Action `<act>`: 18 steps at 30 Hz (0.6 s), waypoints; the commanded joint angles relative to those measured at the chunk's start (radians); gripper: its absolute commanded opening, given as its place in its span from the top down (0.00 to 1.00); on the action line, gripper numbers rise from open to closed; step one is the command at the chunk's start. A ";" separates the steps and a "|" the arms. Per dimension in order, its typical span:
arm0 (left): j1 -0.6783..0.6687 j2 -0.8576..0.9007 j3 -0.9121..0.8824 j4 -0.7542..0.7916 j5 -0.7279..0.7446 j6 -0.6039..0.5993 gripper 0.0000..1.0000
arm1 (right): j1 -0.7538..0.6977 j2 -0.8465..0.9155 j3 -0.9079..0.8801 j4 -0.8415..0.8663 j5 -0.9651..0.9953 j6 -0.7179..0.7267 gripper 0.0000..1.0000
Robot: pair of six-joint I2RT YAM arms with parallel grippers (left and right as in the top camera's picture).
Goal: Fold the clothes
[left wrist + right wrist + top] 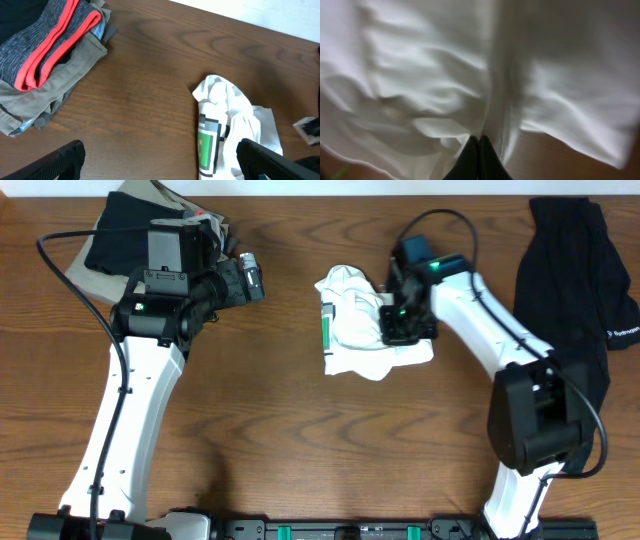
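The white T-shirt (370,330) lies bunched in a heap at the middle of the bench (300,440), a little toward the far edge. It is not spread flat at all, so by my reckoning the fold proper has not begun. Its green pixel print (205,145) faces up on the heap's left side.

My right tool (479,150) is down on the right part of the heap with its jaws pressed together. In its wrist view a ridge of white cloth runs straight up from the tips, so I take it that a pinch of fabric is caught there, presumably to lift and shake the shirt open.

My left tool (250,278) hangs wide open above bare wood, left of the shirt and well apart from it, gripping nothing. I read that as waiting to take a second corner.

A folded pile (45,55), grey and red over khaki, sits at the far left. A black garment (575,270) lies along the far right edge. Both are clear of the shirt, which leaves room for spreading.
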 commanded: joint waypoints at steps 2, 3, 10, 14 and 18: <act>0.006 -0.003 -0.002 -0.003 0.005 0.010 0.02 | -0.095 -0.033 0.038 -0.039 0.014 -0.023 0.99; 0.006 -0.003 -0.002 -0.003 0.005 0.010 0.02 | -0.114 -0.033 0.038 -0.054 0.014 -0.034 0.99; 0.006 -0.002 -0.003 -0.003 0.004 0.027 0.02 | -0.183 -0.026 -0.046 -0.054 0.069 -0.051 0.99; 0.006 0.006 -0.003 -0.004 -0.010 0.032 0.02 | -0.192 -0.026 -0.114 -0.020 0.110 -0.050 0.96; 0.006 0.015 -0.003 -0.007 -0.014 0.032 0.02 | -0.208 -0.027 -0.108 -0.011 0.156 -0.051 0.67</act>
